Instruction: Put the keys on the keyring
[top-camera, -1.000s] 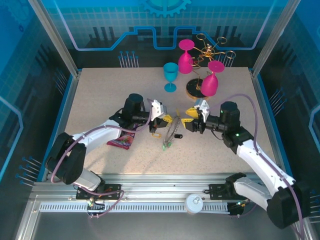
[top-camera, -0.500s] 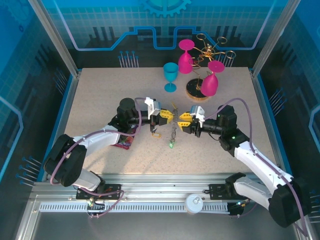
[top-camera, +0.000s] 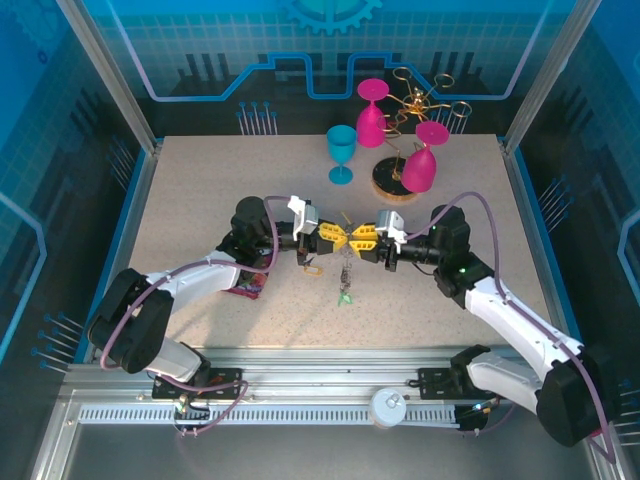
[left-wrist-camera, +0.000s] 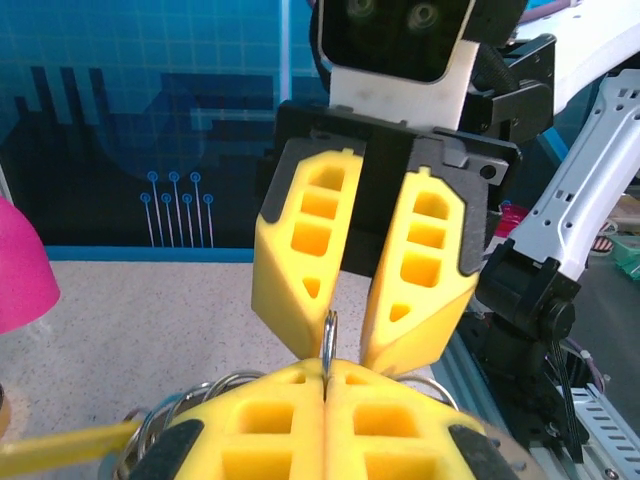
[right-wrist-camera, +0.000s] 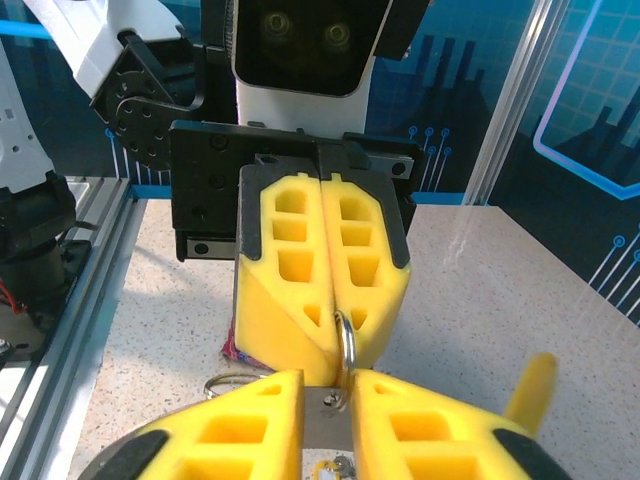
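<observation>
My left gripper (top-camera: 335, 237) and right gripper (top-camera: 359, 238) meet tip to tip above the table's middle. The left gripper (left-wrist-camera: 326, 372) is shut on a thin wire loop (left-wrist-camera: 328, 333) of the keyring. In the right wrist view that loop (right-wrist-camera: 346, 345) passes through a hole in a flat grey piece of the keyring (right-wrist-camera: 325, 415). This piece fills the narrow gap of my right gripper (right-wrist-camera: 328, 388). The rest of the keyring (top-camera: 346, 268) dangles below with a green-tagged key (top-camera: 343, 296). An orange-tagged key (top-camera: 312, 268) lies on the table.
A gold glass rack on a round wooden base (top-camera: 392, 182) holds two pink glasses (top-camera: 419, 168) at the back. A teal glass (top-camera: 341, 150) stands left of it. A red snack packet (top-camera: 243, 285) lies under the left arm.
The right gripper has moved left to meet the left one and they now touch tips. The right jaws have narrowed onto the grey piece. The dangling keys have swung in under the tips.
</observation>
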